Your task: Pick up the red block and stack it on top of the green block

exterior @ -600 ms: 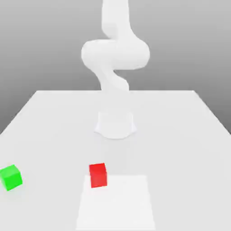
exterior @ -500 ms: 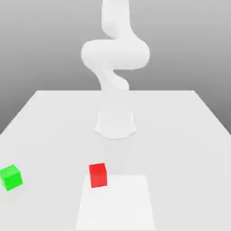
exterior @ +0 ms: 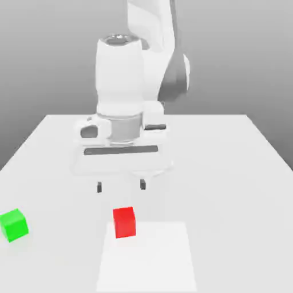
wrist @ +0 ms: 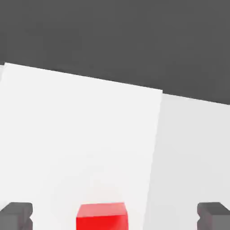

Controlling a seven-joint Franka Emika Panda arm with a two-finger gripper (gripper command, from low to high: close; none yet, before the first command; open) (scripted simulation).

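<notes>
The arm swings into view now: half a second ago only its pale body stood at the back of the table [exterior: 240, 149], and here the hand fills the middle of the exterior frame, the gripper [exterior: 121, 185] pointing straight down with its two dark fingertips [exterior: 99, 187] spread wide and nothing between them. The red block [exterior: 125, 222] sits just below in the lower middle, on the edge of a paler patch (it hasn't budged), and in the hand view the red block [wrist: 101, 216] shows between the gripper's [wrist: 115, 215] open tips. The green block [exterior: 14, 224] waits at the lower left, well apart. I'd say it's lining up for the descent and grasp.
</notes>
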